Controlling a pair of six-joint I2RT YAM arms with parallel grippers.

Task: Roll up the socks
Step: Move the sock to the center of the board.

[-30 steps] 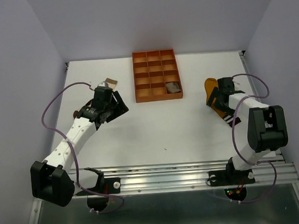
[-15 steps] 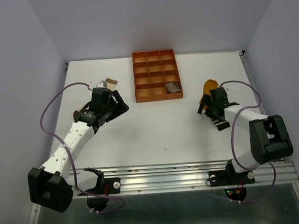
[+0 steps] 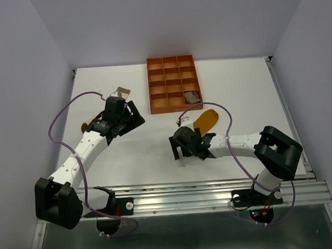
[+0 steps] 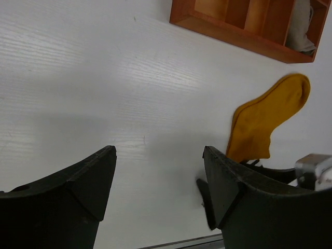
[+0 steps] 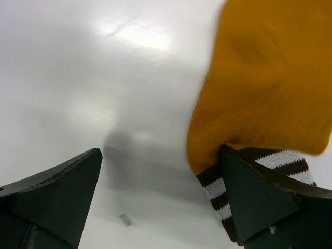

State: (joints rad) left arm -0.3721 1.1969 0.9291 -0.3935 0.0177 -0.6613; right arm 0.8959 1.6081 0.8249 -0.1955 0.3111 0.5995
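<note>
A mustard orange sock (image 3: 206,121) lies flat near the table's middle, below the tray; it also shows in the left wrist view (image 4: 265,118). My right gripper (image 3: 191,152) is at its near end with jaws wide open (image 5: 160,152). The right finger (image 5: 259,202) rests on the sock (image 5: 264,78) and on a brown-and-white striped cuff (image 5: 215,189); the cuff belongs to this sock. A taupe sock (image 3: 192,97) sits in a tray compartment. My left gripper (image 3: 134,119) is open and empty (image 4: 160,151) over bare table. A brown-cream piece (image 3: 122,93) peeks out behind it.
The rigid orange tray (image 3: 174,108) with square compartments stands at the back centre; its near wall shows in the left wrist view (image 4: 233,32). My right gripper (image 4: 311,170) appears at that view's lower right. Purple cables loop beside both arms.
My right arm has swung from the table's right side to the middle, and the mustard sock has come along with it. The left arm has hardly moved.
</note>
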